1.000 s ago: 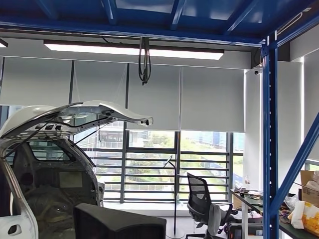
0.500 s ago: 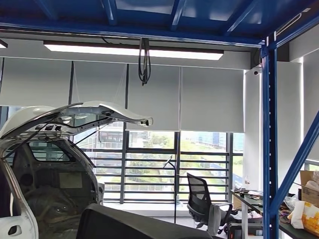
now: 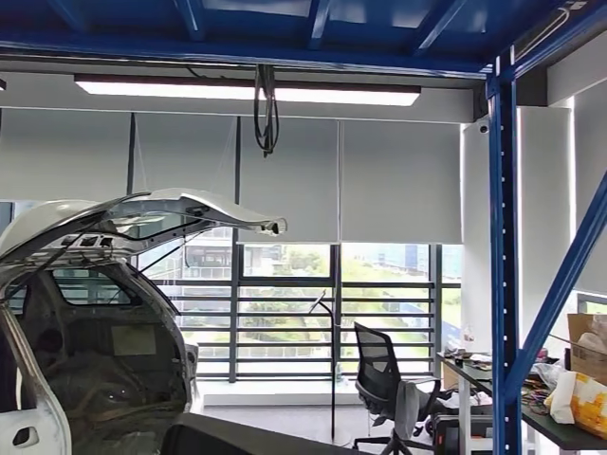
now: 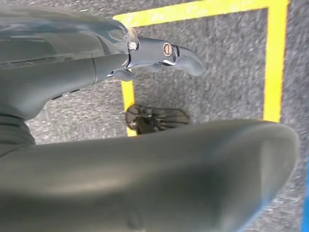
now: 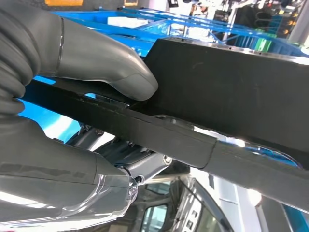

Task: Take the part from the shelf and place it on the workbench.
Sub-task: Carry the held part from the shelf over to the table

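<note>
Black part (image 5: 233, 77), blue shelf post (image 3: 505, 265), white car (image 3: 43, 227).

Probably an automotive workshop: a white car body (image 3: 85, 313) with raised tailgate, blue steel racking (image 3: 505, 284), a cluttered desk (image 3: 543, 422), yellow floor tape (image 4: 273, 63).

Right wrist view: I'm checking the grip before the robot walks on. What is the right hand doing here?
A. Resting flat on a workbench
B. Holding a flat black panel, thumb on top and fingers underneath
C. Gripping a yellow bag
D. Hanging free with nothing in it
B: the right hand clamps the black panel, its thick thumb pressed on top of the panel's edge and its fingers beneath.
</note>
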Controlling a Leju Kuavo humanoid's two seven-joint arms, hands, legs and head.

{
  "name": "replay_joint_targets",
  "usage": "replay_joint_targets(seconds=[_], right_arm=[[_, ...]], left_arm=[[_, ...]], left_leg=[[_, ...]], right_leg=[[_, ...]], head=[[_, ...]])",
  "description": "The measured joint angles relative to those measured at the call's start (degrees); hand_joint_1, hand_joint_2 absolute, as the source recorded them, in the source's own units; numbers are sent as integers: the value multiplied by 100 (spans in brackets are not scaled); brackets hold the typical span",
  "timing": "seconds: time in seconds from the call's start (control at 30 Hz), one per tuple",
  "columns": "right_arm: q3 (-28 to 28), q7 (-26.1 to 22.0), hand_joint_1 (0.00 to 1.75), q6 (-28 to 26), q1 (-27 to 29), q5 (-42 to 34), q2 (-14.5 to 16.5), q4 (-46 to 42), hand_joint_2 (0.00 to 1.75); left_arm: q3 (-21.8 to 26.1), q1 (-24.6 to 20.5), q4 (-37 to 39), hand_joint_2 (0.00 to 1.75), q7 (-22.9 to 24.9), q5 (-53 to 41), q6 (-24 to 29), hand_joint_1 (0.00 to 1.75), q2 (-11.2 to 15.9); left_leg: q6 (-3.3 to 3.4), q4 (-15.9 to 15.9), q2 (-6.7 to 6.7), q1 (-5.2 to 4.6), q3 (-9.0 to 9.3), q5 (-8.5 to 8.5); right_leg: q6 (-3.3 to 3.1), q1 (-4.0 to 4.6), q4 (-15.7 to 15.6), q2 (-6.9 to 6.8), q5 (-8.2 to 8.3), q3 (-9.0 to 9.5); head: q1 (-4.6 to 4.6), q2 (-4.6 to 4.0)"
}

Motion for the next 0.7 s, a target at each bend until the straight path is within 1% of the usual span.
replay_joint_targets(seconds=[0.03, 0.07, 0.1, 0.13, 0.17, 0.2, 0.23, 0.27, 0.3, 0.33, 0.37, 0.4, 0.43, 0.47, 0.5, 0.53, 0.57, 0.6, 0.63, 0.67, 0.7], right_arm=[[0, -3, 175, -1, 7, -1, -13, -2, 175], [0, -5, 175, -1, 12, -2, -21, -3, 175], [0, -8, 175, -1, 13, -2, -27, -4, 175], [0, -10, 175, -1, 14, -2, -29, -4, 175], [0, -14, 175, -2, 21, -2, -33, -4, 175], [0, -19, 175, -4, 34, -2, -39, -2, 175], [0, -22, 175, -7, 52, -2, -49, 2, 175], [0, -26, 175, -10, 72, -2, -60, 7, 175], [0, -30, 175, -13, 88, -2, -69, 11, 175], [0, -34, 175, -14, 99, -2, -78, 14, 175], [0, -39, 175, -14, 106, -3, -84, 15, 175], [0, -44, 175, -14, 109, -5, -89, 12, 175], [-1, -48, 175, -14, 109, -9, -92, 9, 175], [-2, -52, 175, -14, 110, -13, -95, 5, 175], [-3, -55, 175, -10, 111, -16, -98, 2, 175], [-4, -56, 175, -6, 116, -18, -103, 2, 175], [-7, -58, 175, -2, 121, -20, -109, 1, 175], [-10, -60, 175, 3, 127, -22, -116, 2, 175], [-16, -63, 175, 4, 131, -28, -121, 1, 175], [-22, -66, 175, 4, 133, -34, -126, 1, 175], [-26, -67, 175, 6, 137, -41, -131, 1, 175]], left_arm=[[4, 10, 0, 175, 23, 2, 1, 0, 5], [8, 17, 0, 175, 44, 3, 1, 0, 16], [13, 21, 0, 175, 69, 2, 2, 0, 26], [18, 26, 0, 175, 99, 0, 4, 0, 38], [24, 31, 0, 175, 132, -4, 8, 0, 51], [30, 41, 0, 175, 162, -8, 14, 0, 60], [35, 53, 0, 175, 185, -11, 21, 0, 72], [41, 64, 0, 175, 201, -16, 30, 0, 86], [46, 72, 0, 175, 213, -20, 40, 0, 99], [50, 75, 0, 175, 221, -24, 51, 0, 116], [54, 73, 0, 175, 227, -29, 62, 0, 129], [56, 65, 0, 175, 231, -32, 69, 0, 138], [58, 58, 0, 175, 232, -35, 73, 0, 144], [60, 55, 0, 175, 233, -41, 74, 0, 146], [61, 57, 0, 175, 232, -49, 75, 0, 148], [63, 66, 0, 175, 231, -58, 76, 0, 150], [65, 71, -1, 175, 230, -66, 77, 0, 153], [66, 72, -1, 175, 229, -73, 79, 0, 156], [66, 70, -2, 175, 227, -78, 83, 0, 159], [67, 66, -2, 175, 225, -82, 87, 0, 162], [67, 66, -2, 175, 224, -89, 94, 0, 164]], left_leg=[[-33, -10, 0, 9, 2, 10], [-66, -5, 1, 17, -1, -16], [-95, 58, 1, 21, -20, -106], [-118, 226, 0, 26, -74, -270], [-138, 507, 2, 36, -166, -495], [-157, 863, 2, 46, -275, -724], [-177, 1190, 3, 59, -367, -894], [-197, 1379, 3, 71, -394, -973], [-216, 1365, 4, 85, -328, -948], [-236, 1131, 5, 104, -155, -833], [-263, 752, 5, 128, 90, -679], [-293, 356, 0, 146, 327, -563], [-299, 65, -14, 158, 490, -478], [-290, -88, -29, 159, 567, -440], [-262, -118, -43, 145, 566, -433], [-207, -92, -48, 131, 531, -396], [-156, -82, -34, 122, 501, -357], [-98, -80, -18, 114, 462, -310], [-43, -83, 0, 108, 414, -257], [2, -84, 17, 98, 362, -207], [34, -83, 27, 76, 307, -161]], right_leg=[[-24, 3, -16, 2, 16, -3], [-55, -2, -43, -5, 40, -2], [-94, -13, -74, -16, 69, -3], [-131, -28, -104, -30, 100, -11], [-155, -35, -115, -43, 126, -26], [-168, -37, -118, -50, 149, -53], [-169, -36, -117, -56, 172, -83], [-160, -39, -115, -59, 200, -117], [-144, -47, -111, -59, 229, -153], [-120, -60, -103, -57, 258, -190], [-89, -72, -86, -52, 286, -227], [-52, -70, -56, -46, 311, -268], [-12, -67, -27, -40, 338, -303], [29, -60, -7, -34, 369, -328], [69, -58, -4, -30, 406, -345], [110, -70, -19, -23, 451, -352], [144, -84, -25, -22, 455, -363], [167, -96, 22, -22, 374, -386], [181, -101, 172, -24, 189, -434], [181, -101, 438, -28, -84, -503], [178, -95, 799, -29, -379, -584]], head=[[0, 0], [0, -1], [0, -1], [1, -1], [1, -1], [1, -1], [1, -1], [0, -1], [0, -1], [0, -1], [0, -1], [1, -1], [0, -1], [0, -1], [0, -1], [0, -1], [-1, -1], [-1, -1], [-1, -1], [-1, -1], [-1, -1]])
